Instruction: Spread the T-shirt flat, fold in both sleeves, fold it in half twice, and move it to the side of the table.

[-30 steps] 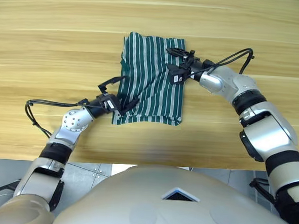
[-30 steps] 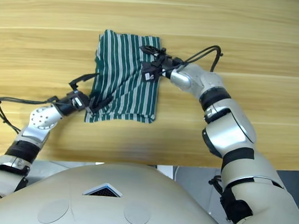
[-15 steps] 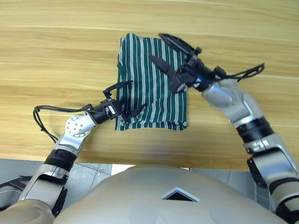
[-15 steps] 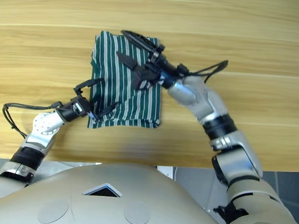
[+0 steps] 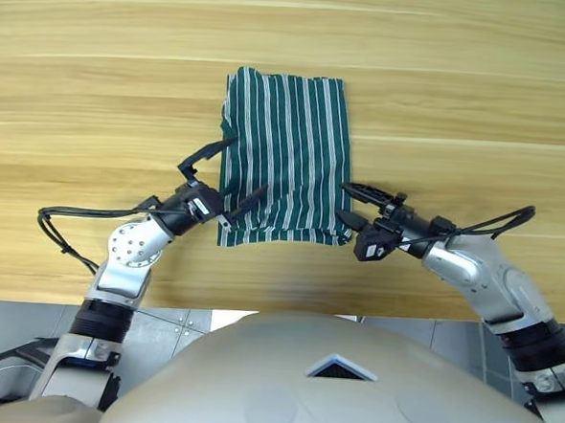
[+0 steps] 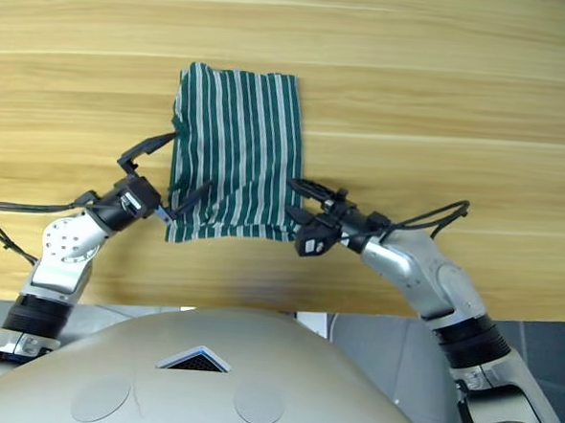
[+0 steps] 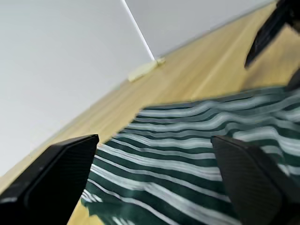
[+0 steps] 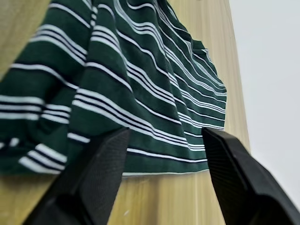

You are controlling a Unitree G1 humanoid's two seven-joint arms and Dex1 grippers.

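The T-shirt [image 5: 284, 154], green with white stripes, lies folded into a tall rectangle on the wooden table [image 5: 100, 57]. My left gripper [image 5: 225, 174] stands open at the shirt's near left corner, one finger over the left edge, the other over the cloth. My right gripper [image 5: 360, 205] is open at the near right corner, fingers just off the cloth's edge. In the left wrist view the striped shirt [image 7: 197, 140] lies between and beyond both fingers [image 7: 51, 178]. Seen from the right wrist, the shirt [image 8: 122, 89] spreads ahead of the open fingers [image 8: 93, 178].
The table's front edge [image 5: 258, 301] runs just below both grippers. Bare wood extends far to the left, right and behind the shirt. Black cables [image 5: 71, 223] loop off each wrist.
My right gripper has left the shirt's far right part and come down to its near right corner. The left gripper stays by the near left corner. The shirt lies flatter.
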